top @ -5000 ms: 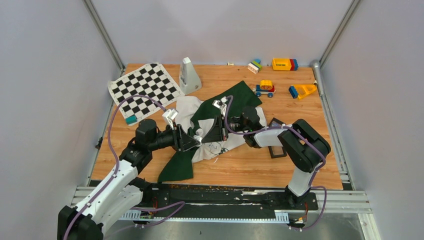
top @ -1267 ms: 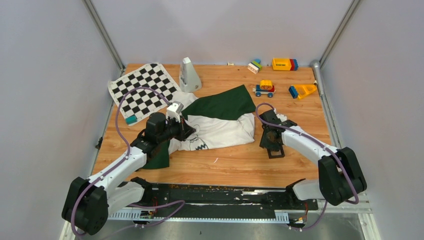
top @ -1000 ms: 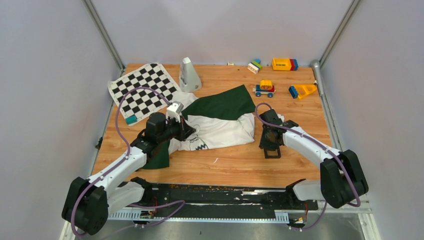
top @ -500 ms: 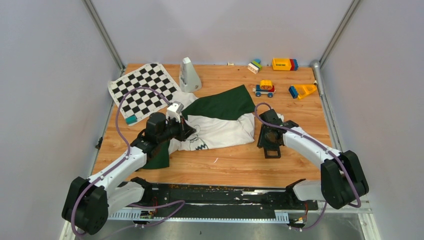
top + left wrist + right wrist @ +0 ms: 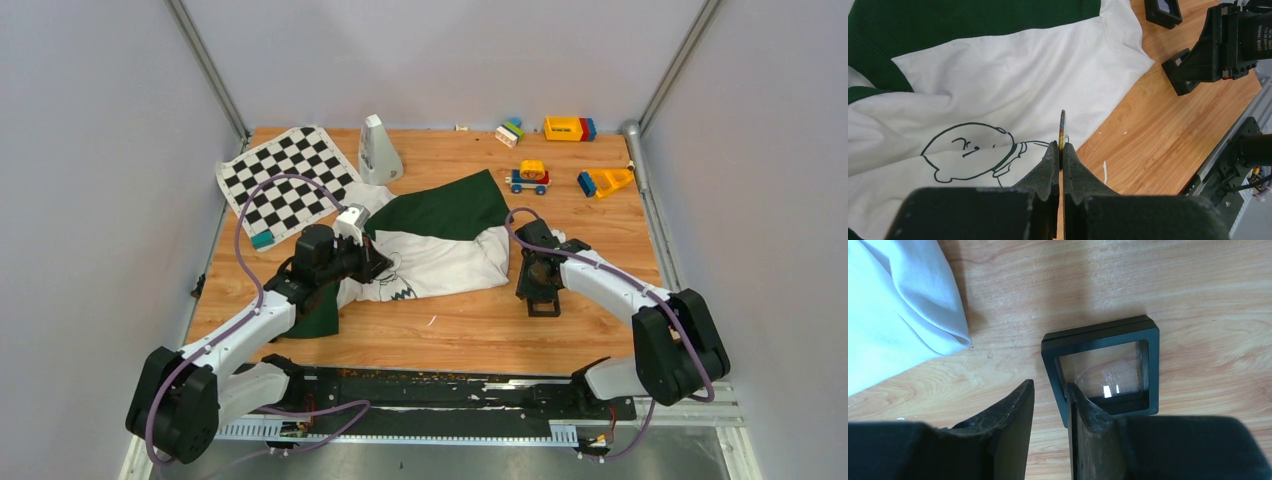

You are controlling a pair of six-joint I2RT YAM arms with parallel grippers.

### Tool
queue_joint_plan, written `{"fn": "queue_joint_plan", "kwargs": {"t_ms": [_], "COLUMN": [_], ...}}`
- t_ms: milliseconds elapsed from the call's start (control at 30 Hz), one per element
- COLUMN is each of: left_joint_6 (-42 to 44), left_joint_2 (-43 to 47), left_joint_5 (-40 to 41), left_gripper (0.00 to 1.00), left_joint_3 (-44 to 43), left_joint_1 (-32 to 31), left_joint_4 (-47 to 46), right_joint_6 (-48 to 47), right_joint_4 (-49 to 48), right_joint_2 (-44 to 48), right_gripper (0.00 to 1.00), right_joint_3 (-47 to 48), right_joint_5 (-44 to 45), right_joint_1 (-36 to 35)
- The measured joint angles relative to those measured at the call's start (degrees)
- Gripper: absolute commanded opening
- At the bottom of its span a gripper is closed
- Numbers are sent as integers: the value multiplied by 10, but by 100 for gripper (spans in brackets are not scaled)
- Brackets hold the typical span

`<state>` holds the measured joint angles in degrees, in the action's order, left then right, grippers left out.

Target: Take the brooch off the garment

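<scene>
1. Brooch (image 5: 1062, 125): edge-on, pinched in closed left jaws over the shirt (image 5: 1013, 85), seemingly free of cloth.
2. Right jaws: narrowly parted astride tray (image 5: 1148, 365) wall, not clamping.
3. Handling: firm pinch, level carry; a thin piece probably slips.
4. Room: bare counter (image 5: 1148, 130) between hem and tray; right arm crowds it.

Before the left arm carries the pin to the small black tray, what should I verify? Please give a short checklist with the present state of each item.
1. Brooch clamped in the left pincer: ok, the tips are shut on it.
2. Brooch free of the garment: cannot tell; it shows edge-on over the cloth.
3. Black tray bare inside: ok.
4. Right pincer steadies the tray: cannot tell; its tips stand apart, astride one wall.
5. Tray open from above: not ok; in the top view the right pincer hangs over it.
</scene>
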<state>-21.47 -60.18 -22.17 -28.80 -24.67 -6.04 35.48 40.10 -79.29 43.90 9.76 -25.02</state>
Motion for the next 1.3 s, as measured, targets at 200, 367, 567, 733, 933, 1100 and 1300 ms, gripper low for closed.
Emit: {"fn": "queue_joint_plan", "kwargs": {"t_ms": [200,367,567,733,933,1100,1300], "left_joint_6": [0,0,0,0,6,7,-26], "left_joint_2": [-2,-2,-4,-9,-10,-18,-69], "left_joint_5": [-1,-2,-4,-20,-38,-89,-166], "left_gripper": [0,0,0,0,0,0,0], "left_joint_3": [0,0,0,0,0,0,0], "left_joint_1": [0,0,0,-1,-33,-72,-85], "left_joint_4": [-1,-2,-2,-10,-33,-84,-180], "right_joint_6": [-1,-1,-1,-4,-7,-9,-9], "right_joint_4": [-1,-1,0,-5,-57,-106,-182], "right_joint_2": [2,3,13,68,137,138,135], "right_gripper": [2,0,0,0,0,0,0], "right_joint_3": [0,0,0,0,-1,-5,-35], "right_joint_5": [-3,-9,-30,-100,-242,-330,-389], "right_joint_1": [0,0,-1,-1,-1,-5,-14]}}
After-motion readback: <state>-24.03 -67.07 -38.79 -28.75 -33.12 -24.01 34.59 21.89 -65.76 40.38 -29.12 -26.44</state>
